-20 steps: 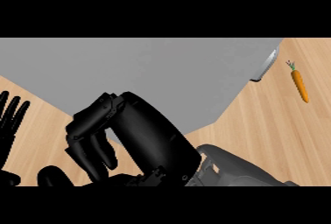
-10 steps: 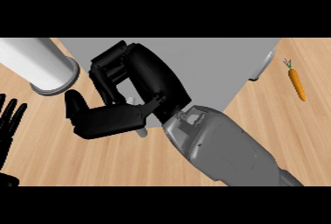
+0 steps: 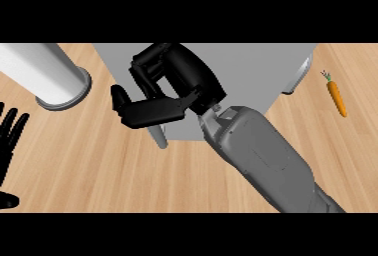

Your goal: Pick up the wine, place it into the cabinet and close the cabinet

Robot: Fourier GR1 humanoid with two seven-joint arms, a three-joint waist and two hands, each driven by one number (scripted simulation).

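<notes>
Since a second ago our right hand (image 3: 159, 102) has shifted slightly right over the cabinet (image 3: 251, 62)
Its fingers curl on nothing; the wine (image 3: 44, 75) stands ungrasped

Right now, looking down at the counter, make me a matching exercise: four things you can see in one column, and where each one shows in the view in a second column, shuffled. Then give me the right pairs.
Things:
1. carrot
2. white cylinder
3. left hand
4. right hand

Places:
A. upper left, standing on the wooden counter
B. left edge, open with fingers up
C. far right, lying on the wood
D. centre, over the grey cabinet

Pairs: 1-C, 2-A, 3-B, 4-D
</notes>
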